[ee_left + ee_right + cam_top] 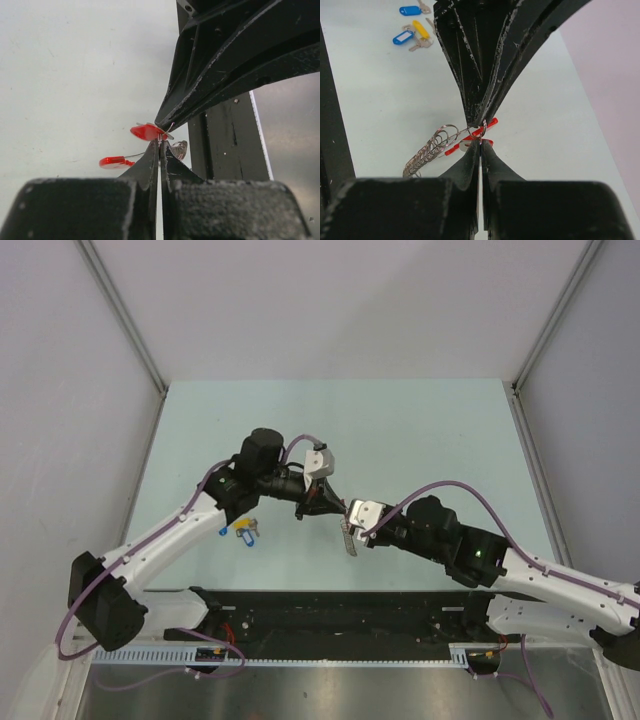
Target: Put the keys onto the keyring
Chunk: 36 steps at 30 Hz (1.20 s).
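My two grippers meet tip to tip above the middle of the table. The keyring (347, 540) hangs there, its grey chain of rings (427, 152) drooping toward the near table edge and its red band (490, 124) crossing behind the tips. My right gripper (481, 142) is shut on a small ring at the red end. My left gripper (160, 142) is shut on the same spot, just under a red piece (146, 132). Blue and yellow keys (415, 30) (243, 532) lie loose on the table, left of both grippers.
The right arm's fingers (210, 75) fill the upper right of the left wrist view. The left arm's fingers (480, 65) hang down from the top of the right wrist view. A black rail (330, 610) runs along the near table edge.
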### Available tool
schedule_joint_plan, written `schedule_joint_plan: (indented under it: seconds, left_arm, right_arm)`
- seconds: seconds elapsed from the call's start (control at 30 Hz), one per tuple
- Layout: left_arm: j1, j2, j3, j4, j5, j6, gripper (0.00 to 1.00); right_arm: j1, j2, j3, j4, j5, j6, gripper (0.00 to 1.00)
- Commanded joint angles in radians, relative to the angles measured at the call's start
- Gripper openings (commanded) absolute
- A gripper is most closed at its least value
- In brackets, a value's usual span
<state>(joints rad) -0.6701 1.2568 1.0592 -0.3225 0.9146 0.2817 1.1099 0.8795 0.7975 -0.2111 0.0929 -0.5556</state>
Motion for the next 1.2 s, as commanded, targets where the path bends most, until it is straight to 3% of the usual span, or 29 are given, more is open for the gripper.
schedule_joint_plan:
  seconds: [0.0,0.6,0.73,0.97,1.07,1.17]
  left_arm:
    - [0.029,-0.097,-0.063,0.200,-0.028,-0.131,0.00]
    - [0.030,-0.163,-0.241,0.600,-0.122,-0.400,0.00]
    - [0.027,-0.165,-0.265,0.651,-0.123,-0.441,0.00]
    - [0.029,-0.166,-0.262,0.620,-0.134,-0.423,0.00]
    - [0.030,-0.174,-0.225,0.544,-0.166,-0.372,0.18]
    - [0.032,-0.191,-0.202,0.475,-0.190,-0.322,0.29]
  right_arm:
    - [0.014,-0.031,-0.001,0.001,0.057,0.034,0.00]
    - [0.076,0.030,-0.077,0.200,0.019,0.075,0.00]
    - [0.079,0.047,-0.089,0.306,0.045,0.077,0.00]
    - [0.071,0.024,-0.090,0.316,0.093,0.037,0.00]
    - [0.059,-0.008,-0.089,0.288,0.085,0.025,0.00]
    - [0.047,-0.034,-0.084,0.260,0.084,0.019,0.00]
